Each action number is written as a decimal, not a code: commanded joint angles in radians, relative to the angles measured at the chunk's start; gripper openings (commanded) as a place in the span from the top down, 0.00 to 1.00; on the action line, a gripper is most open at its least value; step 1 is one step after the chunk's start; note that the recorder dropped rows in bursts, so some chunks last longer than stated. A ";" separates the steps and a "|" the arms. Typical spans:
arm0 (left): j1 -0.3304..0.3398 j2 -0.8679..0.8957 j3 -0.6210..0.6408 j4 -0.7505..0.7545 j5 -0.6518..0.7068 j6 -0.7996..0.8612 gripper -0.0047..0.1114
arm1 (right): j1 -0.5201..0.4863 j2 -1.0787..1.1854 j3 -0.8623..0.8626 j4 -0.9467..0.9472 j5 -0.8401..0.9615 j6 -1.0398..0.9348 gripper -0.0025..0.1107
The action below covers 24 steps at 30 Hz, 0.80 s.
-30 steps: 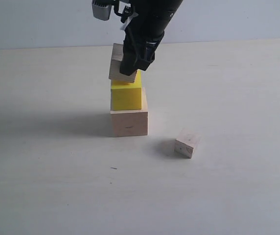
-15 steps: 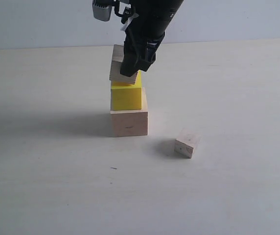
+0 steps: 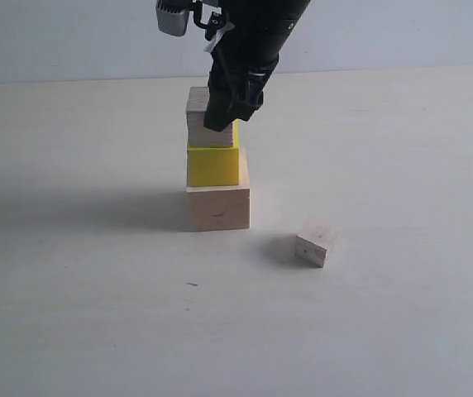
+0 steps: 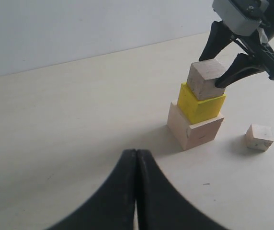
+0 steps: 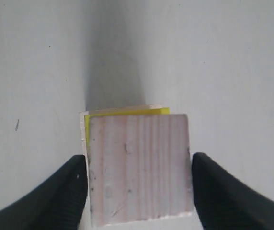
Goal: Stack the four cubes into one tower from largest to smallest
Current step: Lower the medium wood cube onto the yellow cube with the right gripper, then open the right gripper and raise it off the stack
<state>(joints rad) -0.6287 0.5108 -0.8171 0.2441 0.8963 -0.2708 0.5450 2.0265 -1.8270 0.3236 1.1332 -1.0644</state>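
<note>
While the small bare-wood cube (image 3: 207, 117) sits level on the bright yellow cube (image 3: 213, 166) atop the large pale wooden cube (image 3: 218, 208), my right fingers (image 5: 62, 194) flank it; gripping or not, I cannot tell. My left fingers (image 4: 120, 194) are pressed together, empty.

Pale cube (image 3: 218, 208), yellow cube (image 3: 212, 166) and small wood cube (image 3: 197, 124) are standing stacked. Smallest cube (image 3: 316, 242) is lying apart, nearer the table (image 3: 71, 331) front.

So the right arm (image 3: 257, 33) is all black, with a grey camera box (image 3: 170, 16) up top; the left gripper (image 4: 136, 152) is curved, matte black.
</note>
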 commanded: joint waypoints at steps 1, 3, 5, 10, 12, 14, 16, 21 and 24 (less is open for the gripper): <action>0.002 0.003 0.003 0.002 0.001 0.005 0.96 | 0.002 -0.013 -0.004 0.013 0.001 0.003 0.42; 0.002 0.003 0.003 0.002 0.001 0.005 0.96 | 0.002 -0.013 -0.004 0.013 0.001 0.016 0.42; 0.002 0.003 0.003 0.002 0.001 0.005 0.96 | 0.002 -0.013 -0.004 0.013 -0.001 0.018 0.42; 0.002 0.003 0.003 0.002 0.001 0.005 0.96 | 0.002 -0.015 -0.004 0.013 -0.004 0.020 0.42; 0.002 0.003 0.003 0.002 0.001 0.005 0.96 | 0.002 -0.017 -0.004 0.013 -0.004 0.020 0.42; 0.002 0.003 0.003 0.002 0.001 0.005 0.96 | 0.002 -0.019 -0.004 0.013 -0.004 0.020 0.42; 0.002 0.003 0.003 0.002 0.001 0.005 0.96 | 0.002 -0.023 -0.004 0.013 -0.005 0.020 0.42; 0.002 0.003 0.003 0.004 0.001 0.005 0.96 | 0.002 -0.041 -0.004 0.013 -0.010 0.020 0.42; 0.002 0.003 0.003 0.004 0.001 0.005 0.96 | 0.002 -0.049 -0.004 0.015 -0.010 0.030 0.42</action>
<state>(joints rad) -0.6287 0.5108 -0.8171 0.2441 0.8963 -0.2693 0.5450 1.9956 -1.8270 0.3252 1.1300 -1.0499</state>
